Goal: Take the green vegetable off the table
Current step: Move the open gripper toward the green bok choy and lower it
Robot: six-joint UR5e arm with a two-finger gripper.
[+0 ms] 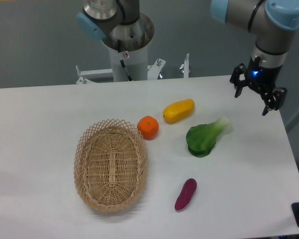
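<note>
Nearest to the camera lies the purple piece (186, 194), alone on the white surface (35, 124), and left of it the empty wicker basket (111, 165). I think these two do not matter for my task.

My target, the green vegetable (205, 138), lies flat on the right half, with its dark leaves toward the camera and the pale stalk pointing up and right. It touches nothing. The yellow fruit (179, 110) is near, up and left of it, and the orange (148, 127) is beside the basket rim, further left.

My gripper (254, 94) hangs above the far right corner, well apart from the vegetable and clearly higher. Its jaws stand apart and hold nothing, I think so that they are ready to come down.

Nothing stands between gripper and vegetable. I judge the pick is not yet begun. The yellow fruit is the only neighbour I must watch when I descend.
</note>
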